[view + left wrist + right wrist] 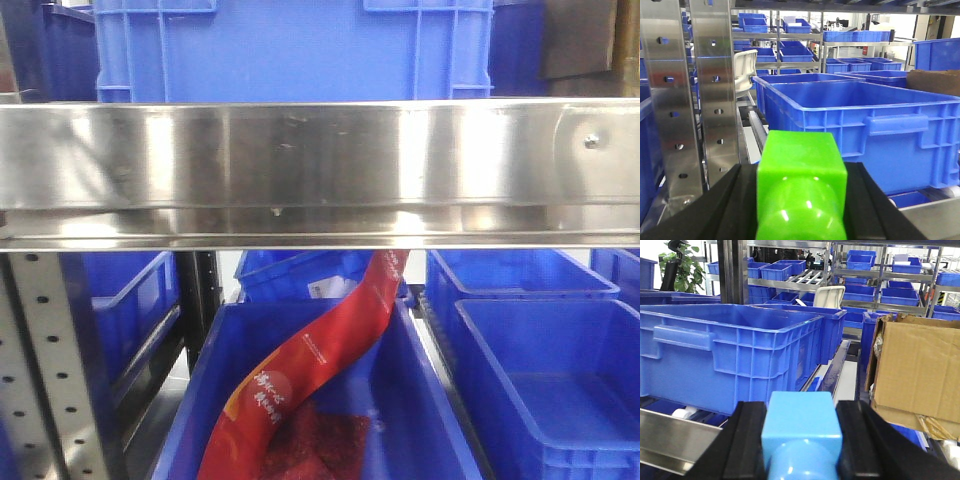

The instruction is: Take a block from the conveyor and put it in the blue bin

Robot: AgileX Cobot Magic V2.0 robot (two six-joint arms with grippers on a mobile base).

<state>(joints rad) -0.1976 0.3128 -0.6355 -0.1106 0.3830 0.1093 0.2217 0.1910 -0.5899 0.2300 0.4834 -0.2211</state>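
Two blocks are in hand at once. The left claw (800, 200) is pinching a green block (801, 165) between its black fingers (715, 212), and the right claw (802, 440) is pinching a light blue block (801, 412) the same way. Both face the big blue bin (865, 125), and both sit short of its near wall, not over its open top. I can't make out the conveyor in any of the views.

What worries me is height. From the left wrist, the bin's rim sits above the top of the green block. A straight push forward would likely ram the block or the fingers into the bin's wall. If the claw lets go too soon, the block drops in front of the bin, not into it.

A steel post (670, 100) stands just left of the bin on that side. A cardboard box (920, 370) stands just right of the bin in the right wrist's view. A wide swing either way could clip one of them. If both arms make for the bin together, they may crowd each other above it. A knock on the rim could also twist a block loose.

The front view shows a steel rail (320, 170) with the big blue bin above and other bins beneath, so it is no help in judging clearance.
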